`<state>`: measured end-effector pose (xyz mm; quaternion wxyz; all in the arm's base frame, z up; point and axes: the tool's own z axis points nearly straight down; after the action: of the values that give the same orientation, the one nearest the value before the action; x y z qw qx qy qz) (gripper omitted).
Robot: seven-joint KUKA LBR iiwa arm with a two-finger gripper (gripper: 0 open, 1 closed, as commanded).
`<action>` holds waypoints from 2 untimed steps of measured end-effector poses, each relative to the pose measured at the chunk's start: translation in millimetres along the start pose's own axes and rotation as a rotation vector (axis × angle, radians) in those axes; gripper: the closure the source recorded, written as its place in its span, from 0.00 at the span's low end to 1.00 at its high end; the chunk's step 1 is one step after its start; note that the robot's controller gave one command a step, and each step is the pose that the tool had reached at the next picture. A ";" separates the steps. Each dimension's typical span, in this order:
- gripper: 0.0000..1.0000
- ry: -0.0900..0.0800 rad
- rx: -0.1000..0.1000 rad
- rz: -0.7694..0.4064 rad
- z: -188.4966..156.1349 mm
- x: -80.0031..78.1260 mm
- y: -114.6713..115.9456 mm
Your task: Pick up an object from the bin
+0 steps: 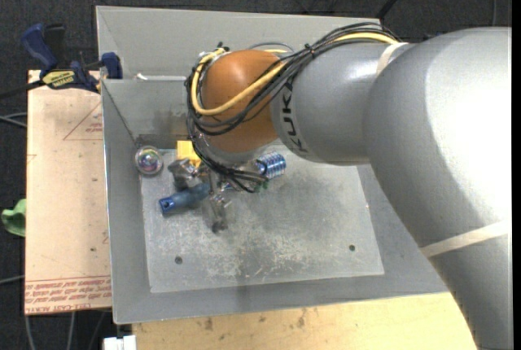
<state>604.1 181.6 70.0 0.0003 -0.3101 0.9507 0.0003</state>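
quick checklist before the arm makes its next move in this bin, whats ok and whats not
1. Gripper is down inside the bin, away from the walls: ok.
2. A thing lies within close range: a blue stick-like piece lies just left of the gripper: ok.
3. Anything already held: cannot tell, the orange cover hides much of the gripper.
4. Shiny ball lies apart, further left near the wall: ok.
5. Neighbours in full sight: not ok, the yellow piece and the blue ridged piece are partly under the cover.
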 end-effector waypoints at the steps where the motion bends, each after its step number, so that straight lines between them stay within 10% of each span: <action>1: 1.00 -0.001 0.000 0.000 -0.5 -0.8 0.4; 2: 1.00 -0.009 0.004 -0.012 -127.2 15.4 -22.1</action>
<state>604.7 154.6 197.1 0.0053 -0.3159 0.9488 -0.0003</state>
